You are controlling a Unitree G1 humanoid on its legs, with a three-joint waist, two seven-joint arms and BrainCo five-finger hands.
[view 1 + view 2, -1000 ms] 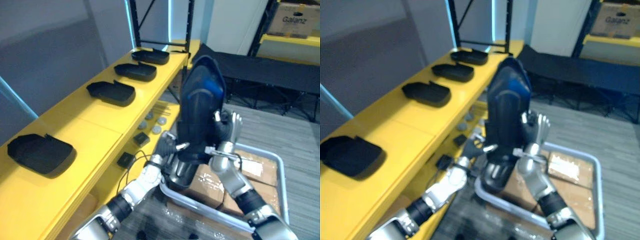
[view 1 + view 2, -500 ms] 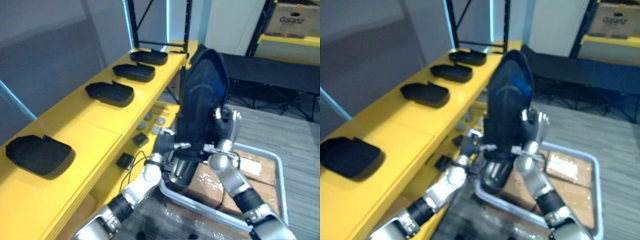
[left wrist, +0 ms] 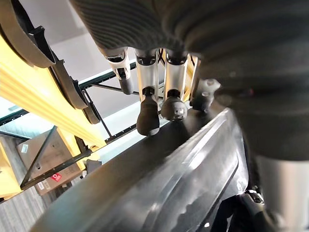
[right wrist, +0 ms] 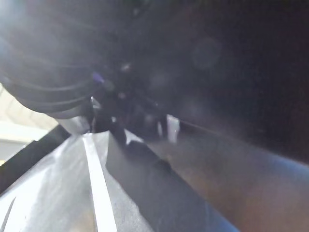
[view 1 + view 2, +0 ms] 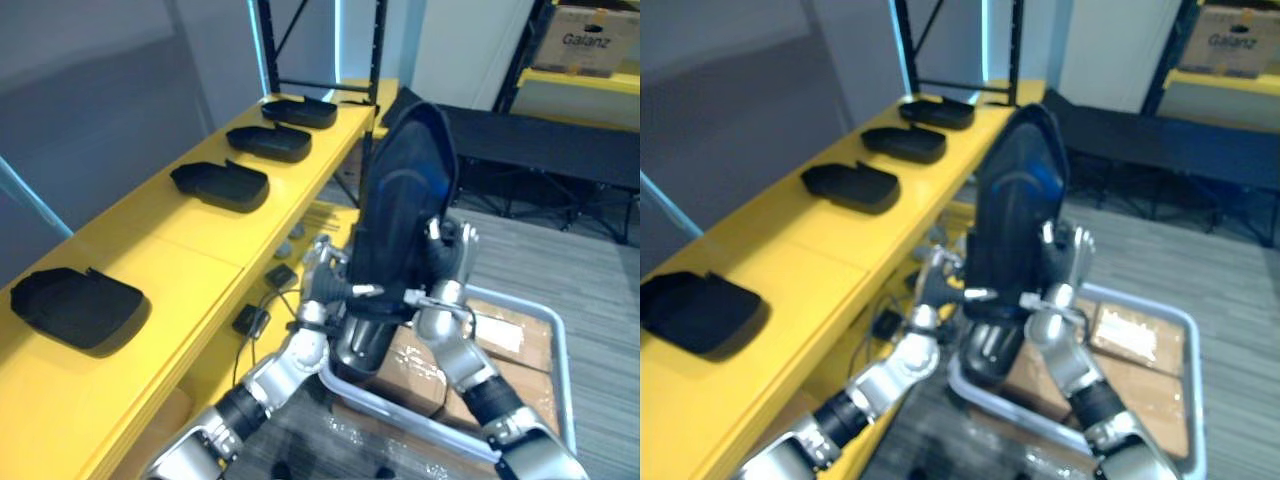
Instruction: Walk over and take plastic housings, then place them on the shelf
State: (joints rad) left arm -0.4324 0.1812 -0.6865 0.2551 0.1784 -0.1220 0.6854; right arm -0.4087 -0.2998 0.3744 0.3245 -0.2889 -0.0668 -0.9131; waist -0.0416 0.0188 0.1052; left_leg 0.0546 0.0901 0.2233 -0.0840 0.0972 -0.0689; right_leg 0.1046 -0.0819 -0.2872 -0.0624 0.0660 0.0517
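**A:** Item one: what is carrying the housing (image 5: 405,190)?

**B:** The right hand is carrying it. It is black and is standing upright, off the shelf's (image 5: 190,250) open edge and not touching the shelf.

**A:** How is the left hand (image 5: 322,275) doing?

**B:** It is released and is pressing the side of the housing that is facing the shelf. Its straight fingertips (image 3: 147,121) are resting on the shell.

**A:** And the right hand (image 5: 448,262)?

**B:** It is grasping the housing on the side away from the shelf. Its fingers are reaching up behind the shell and its thumb is crossing the front.

**A:** What is sitting on the shelf?

**B:** Four shelved housings (image 5: 220,185) are lying flat in a row along it, spaced apart.

**A:** Anything else off the shelf?

**B:** A cart (image 5: 557,335) is standing just beside the shelf, under the held housing. It is carrying cardboard boxes (image 5: 415,365).
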